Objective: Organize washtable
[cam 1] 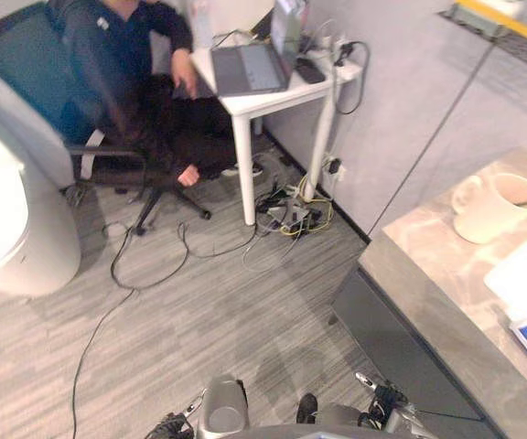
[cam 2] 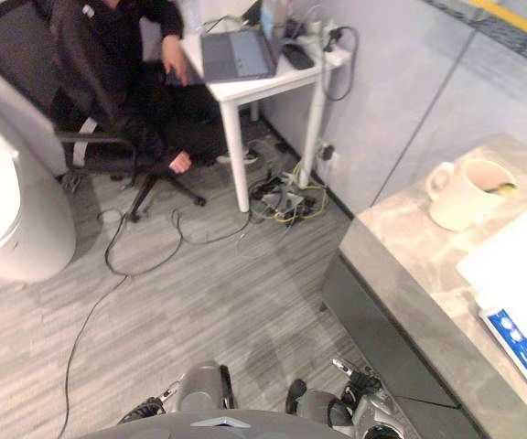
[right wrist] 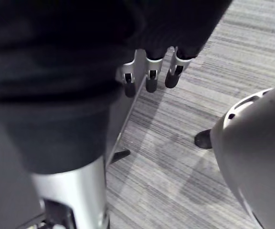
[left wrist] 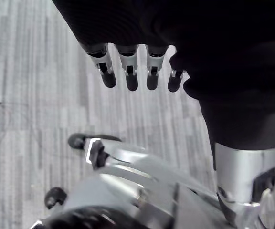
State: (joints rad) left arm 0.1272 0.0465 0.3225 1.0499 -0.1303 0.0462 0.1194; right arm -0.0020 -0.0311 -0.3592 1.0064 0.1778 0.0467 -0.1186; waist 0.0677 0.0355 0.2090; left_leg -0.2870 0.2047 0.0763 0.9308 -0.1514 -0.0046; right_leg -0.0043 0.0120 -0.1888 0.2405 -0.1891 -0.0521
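On washtable (cam 1: 421, 249), one mug (cam 1: 481, 216), left robot hand (left wrist: 129, 71) and right robot hand (right wrist: 151, 76) loose, empty

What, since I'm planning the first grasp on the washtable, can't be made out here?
Mug contents: its rim hides all but a yellowish bit, both eye views.
White flat thing beside it: cut off by the right edge, both eye views.
Blue-and-white item: cut by the same edge, too small to identify.
Washtable beyond these: out of frame.

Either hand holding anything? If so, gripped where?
Nothing held. Left hand and right hand both hang open over the grey striped floor; the cream ceramic mug sits untouched on the marble-topped washtable.
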